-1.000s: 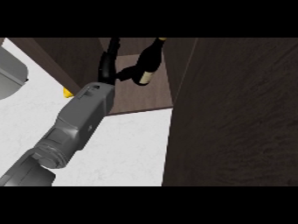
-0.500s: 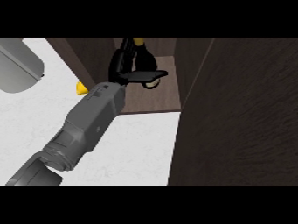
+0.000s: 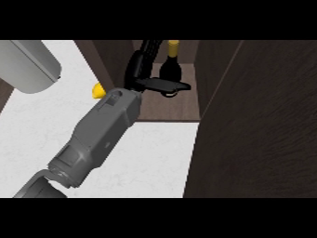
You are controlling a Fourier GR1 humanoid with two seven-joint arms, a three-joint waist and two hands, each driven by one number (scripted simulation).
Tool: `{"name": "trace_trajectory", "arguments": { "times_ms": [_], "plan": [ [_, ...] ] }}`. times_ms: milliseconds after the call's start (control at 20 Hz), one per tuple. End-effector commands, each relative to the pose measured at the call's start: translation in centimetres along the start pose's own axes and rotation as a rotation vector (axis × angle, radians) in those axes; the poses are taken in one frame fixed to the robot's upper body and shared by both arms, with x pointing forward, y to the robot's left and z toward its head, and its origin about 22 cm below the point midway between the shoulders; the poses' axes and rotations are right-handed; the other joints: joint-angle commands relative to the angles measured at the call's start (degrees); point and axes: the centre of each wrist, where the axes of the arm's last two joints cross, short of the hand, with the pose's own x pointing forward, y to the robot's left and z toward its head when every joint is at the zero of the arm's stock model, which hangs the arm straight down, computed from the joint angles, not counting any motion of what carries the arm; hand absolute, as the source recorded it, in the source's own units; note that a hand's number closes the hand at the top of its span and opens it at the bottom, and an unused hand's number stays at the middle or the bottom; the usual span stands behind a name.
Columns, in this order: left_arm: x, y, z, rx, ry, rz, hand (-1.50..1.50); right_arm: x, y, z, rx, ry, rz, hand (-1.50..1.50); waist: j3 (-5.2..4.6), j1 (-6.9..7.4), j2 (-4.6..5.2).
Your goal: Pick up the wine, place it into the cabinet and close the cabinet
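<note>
The wine bottle point(image 3: 172, 69) is dark with a yellow top and stands upright inside the open cabinet point(image 3: 169, 110), on its brown shelf. My left hand point(image 3: 144, 65) reaches in from the lower left on a grey forearm. Its fingers run up the bottle's left side and its thumb crosses in front of the bottle's lower part, but it is open around the bottle. The bottle's base is hidden behind the thumb. My right hand does not show.
The cabinet's dark door point(image 3: 270, 135) stands open and fills the right side of the view. A small yellow object point(image 3: 97, 91) lies on the white counter point(image 3: 147, 158) beside my forearm. A large pale grey rounded object point(image 3: 27, 65) sits at the upper left.
The bottle went from tilted in my hand to upright inside the cabinet. My forearm stayed about as far in, and the whole scene shifted right in the view.
</note>
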Motion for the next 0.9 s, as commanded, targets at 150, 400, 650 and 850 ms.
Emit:
{"name": "trace_trajectory", "arguments": {
  "times_ms": [150, 400, 650, 850],
  "plan": [
    [2.6, -5.1, 1.4, -0.091, -0.024, 0.009, -1.5, 1.5, 0.1, 1.6, 0.01, -0.008, 0.028, -1.5, 0.09, 0.4, -0.7],
    [3.7, -7.6, 5.8, -0.078, 0.007, 0.083, -1.5, 1.4, 0.5, 1.0, -0.004, -0.013, 0.016, -1.5, 0.05, 0.74, -0.44],
    [6.3, -9.9, 8.8, -0.03, -0.013, 0.088, -1.5, 1.0, 0.4, 1.6, 0.009, -0.036, 0.038, -1.5, 0.1, 0.5, -0.21],
    [6.5, -10.3, 11.8, 0.021, -0.008, 0.15, -1.5, 1.1, 1.0, 1.9, 0.016, -0.03, 0.02, -1.5, 0.06, -0.05, 0.0]
  ]
}}
